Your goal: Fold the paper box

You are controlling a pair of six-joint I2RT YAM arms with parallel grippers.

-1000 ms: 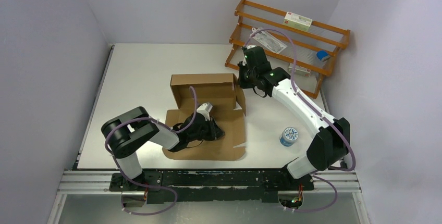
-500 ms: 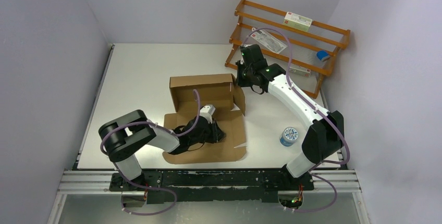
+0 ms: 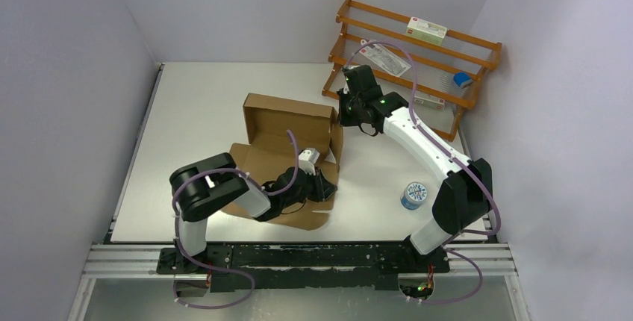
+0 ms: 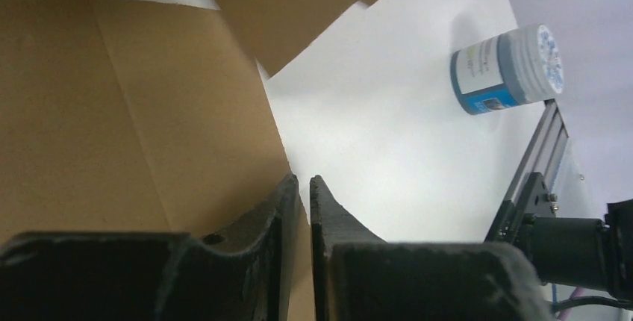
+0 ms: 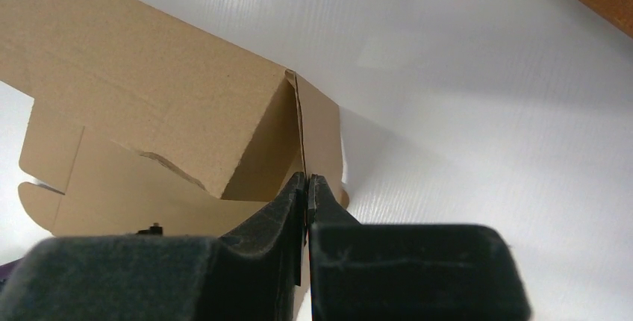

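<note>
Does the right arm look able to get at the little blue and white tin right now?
Probably not yet: the right tool is shut on a wall of the paper box. The tin stands in the open on the table nearby, so after letting go it looks reachable.

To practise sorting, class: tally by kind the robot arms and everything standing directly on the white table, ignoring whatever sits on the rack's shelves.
Robot arms (left arm, right arm): 2
Brown cardboard box: 1
Wooden rack: 1
Round blue-and-white tin: 1
Total: 5
</note>
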